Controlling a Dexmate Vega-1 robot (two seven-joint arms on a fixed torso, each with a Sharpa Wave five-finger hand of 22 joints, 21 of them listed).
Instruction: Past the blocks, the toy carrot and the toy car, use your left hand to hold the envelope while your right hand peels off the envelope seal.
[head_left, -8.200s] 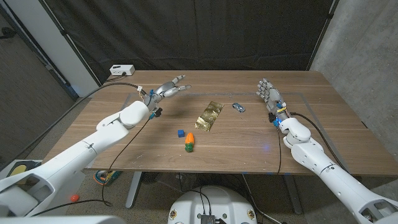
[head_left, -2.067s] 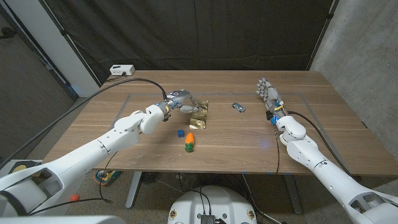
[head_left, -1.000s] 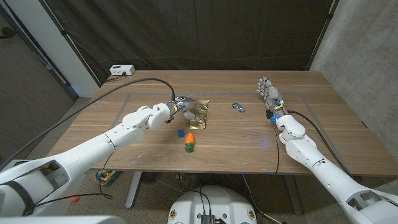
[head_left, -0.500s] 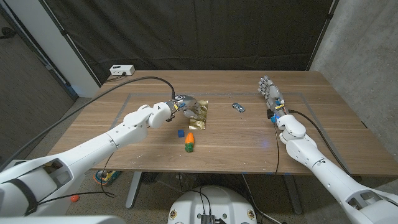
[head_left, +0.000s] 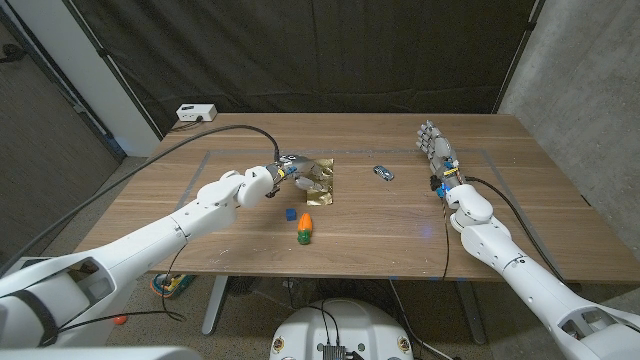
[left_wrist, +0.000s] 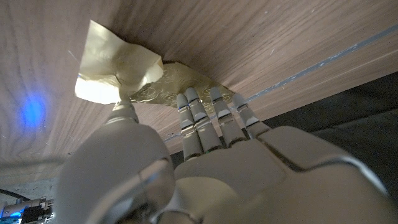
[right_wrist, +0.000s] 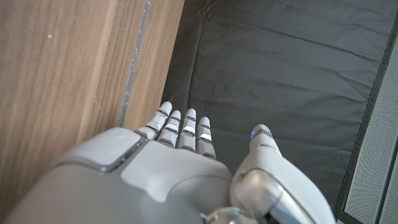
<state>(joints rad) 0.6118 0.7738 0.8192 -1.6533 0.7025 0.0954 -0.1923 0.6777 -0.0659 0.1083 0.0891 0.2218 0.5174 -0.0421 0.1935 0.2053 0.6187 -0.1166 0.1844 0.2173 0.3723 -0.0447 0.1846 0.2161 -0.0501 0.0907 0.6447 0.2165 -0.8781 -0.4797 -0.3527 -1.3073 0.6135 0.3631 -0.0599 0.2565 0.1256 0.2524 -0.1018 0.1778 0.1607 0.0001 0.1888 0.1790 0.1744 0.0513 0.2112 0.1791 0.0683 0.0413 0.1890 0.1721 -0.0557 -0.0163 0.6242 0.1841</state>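
Gold envelope (head_left: 318, 181) (one) pinched by left robot hand (head_left: 291, 169); right robot hand (head_left: 437, 152) spread; one carrot (head_left: 305, 227).

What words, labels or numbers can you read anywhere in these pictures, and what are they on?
None can be read.
The gold envelope under the left robot hand shows an embossed pattern, no legible text.
The toy car and the white box at the table's far edge are too small to show any marking.

A wooden table (head_left: 520, 215) carries a crumpled gold envelope (head_left: 320, 185) near its middle. Just nearer lie a blue block (head_left: 290, 214) and a toy carrot (head_left: 305, 226). A small toy car (head_left: 383, 173) sits to the right, slightly farther.
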